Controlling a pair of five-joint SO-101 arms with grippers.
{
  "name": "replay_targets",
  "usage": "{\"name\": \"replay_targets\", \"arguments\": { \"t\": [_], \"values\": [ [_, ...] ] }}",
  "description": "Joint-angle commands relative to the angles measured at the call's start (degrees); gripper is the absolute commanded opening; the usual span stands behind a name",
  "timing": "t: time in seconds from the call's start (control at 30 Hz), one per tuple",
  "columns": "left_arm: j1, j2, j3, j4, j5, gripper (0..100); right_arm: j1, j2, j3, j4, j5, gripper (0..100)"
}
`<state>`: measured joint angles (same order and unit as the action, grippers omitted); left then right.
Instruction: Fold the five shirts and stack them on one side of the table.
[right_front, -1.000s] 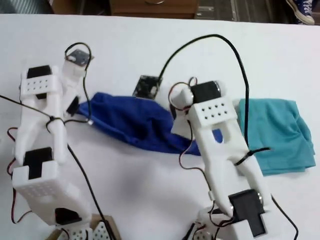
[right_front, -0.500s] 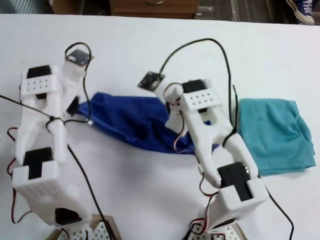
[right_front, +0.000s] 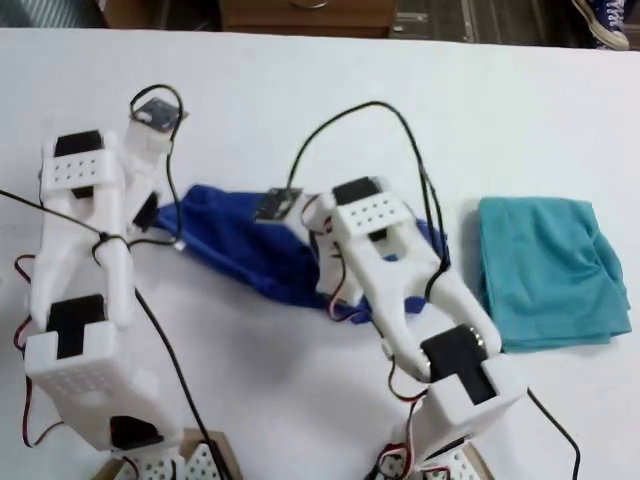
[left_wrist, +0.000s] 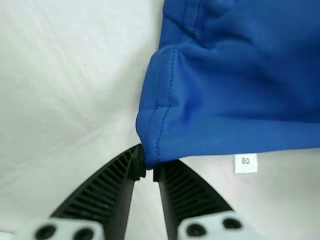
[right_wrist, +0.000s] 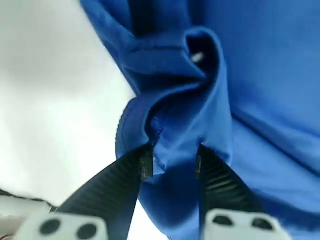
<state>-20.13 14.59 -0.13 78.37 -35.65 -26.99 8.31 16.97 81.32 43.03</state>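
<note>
The blue shirt (right_front: 250, 245) lies stretched in a long, rumpled band across the middle of the white table (right_front: 300, 90), between my two arms. It is not yet folded: it is bunched and uneven, wider at one end and narrowing toward the other.

My left gripper (left_wrist: 148, 172) is clenched on one corner of the blue shirt, pinching the stitched hem right at its tip. My right gripper (right_wrist: 170, 162) grasps the other end of the same shirt, with a thick, curled wad of fabric caught between its fingers.

Near the table's right edge, well apart from the blue shirt, a teal shirt (right_front: 548, 270) lies flat in a neat, roughly square fold. I judge that one done and set in its stacking place. With the blue shirt only gathered and five shirts called for, I judge the task is at an early stage: this fold has to be made, the shirt laid on the teal one, and more shirts handled after that.

The blue cloth looks smooth, thin and limp, with a slight sheen, a double row of stitching along the hem, and soft rolled creases where I hold it. A small white label (left_wrist: 245, 161) lies beside its edge. The teal cloth looks matte and finely wrinkled. The table surface is plain, white and smooth.
</note>
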Motion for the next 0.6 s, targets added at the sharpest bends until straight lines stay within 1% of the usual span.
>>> {"name": "replay_targets", "arguments": {
  "t": [0.0,0.3,0.4,0.57],
  "values": [
    [0.5,-3.3,-0.3,-0.5,-0.5,3,-0.7,-0.1,1.5,-2.2,-0.3,14.6],
    [0.5,-3.3,-0.3,-1.1,-0.6,3,-1.5,-0.7,3.3,0.7,0.2,14.9],
    [0.5,-3.3,-0.3,-1.4,-0.6,3,-3.8,-1.7,3.6,0.9,1.8,14.9],
    [0.5,-3.3,-0.3,-1.6,-0.6,3,-9.0,-3.8,4.3,2.5,2.0,14.9]
  ]
}}
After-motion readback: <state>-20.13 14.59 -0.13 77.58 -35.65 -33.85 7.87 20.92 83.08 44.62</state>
